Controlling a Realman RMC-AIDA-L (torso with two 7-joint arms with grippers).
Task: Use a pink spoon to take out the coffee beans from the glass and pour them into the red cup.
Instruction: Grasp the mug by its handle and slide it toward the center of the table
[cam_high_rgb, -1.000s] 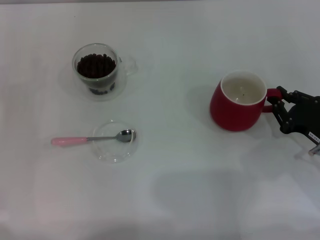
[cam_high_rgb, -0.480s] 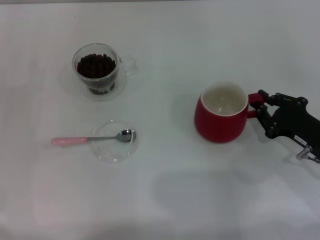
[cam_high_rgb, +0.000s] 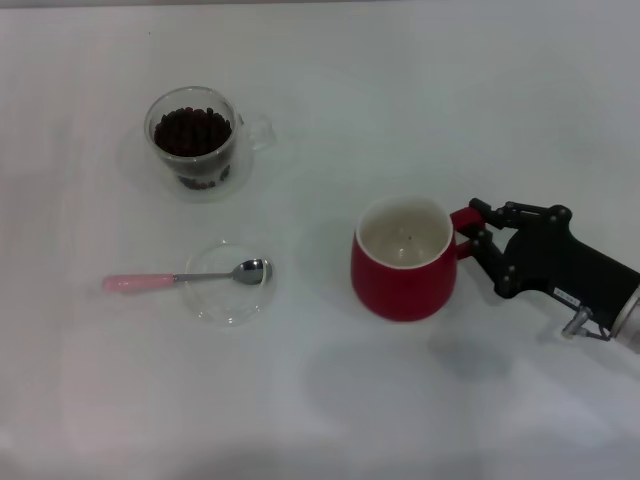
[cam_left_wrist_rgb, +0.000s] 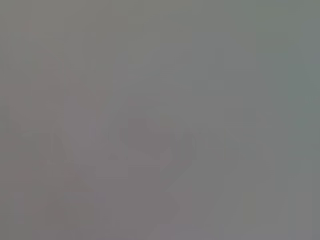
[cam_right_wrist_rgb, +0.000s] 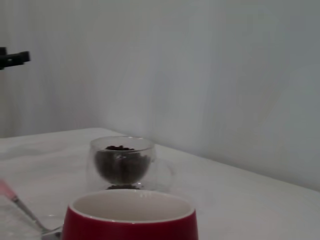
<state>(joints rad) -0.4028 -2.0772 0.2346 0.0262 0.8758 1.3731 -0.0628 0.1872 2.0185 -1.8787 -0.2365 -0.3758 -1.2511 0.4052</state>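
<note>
Plain white table (cam_high_rgb: 330, 90). At far left, glass (cam_high_rgb: 193, 142) upright, full of beans (cam_high_rgb: 191, 130). Nearer, spoon (cam_high_rgb: 185, 277) lying with pink handle out left, bowl resting in clear dish (cam_high_rgb: 229, 284). Right of centre, red cup (cam_high_rgb: 403, 258) upright, handle clamped in right gripper (cam_high_rgb: 476, 238). Left gripper unseen.

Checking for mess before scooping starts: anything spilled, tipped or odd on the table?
Nothing stands out. The coffee beans sit inside the upright glass, the pink spoon lies across the glass dish, and the right hand grips the upright red cup by its handle.
</note>
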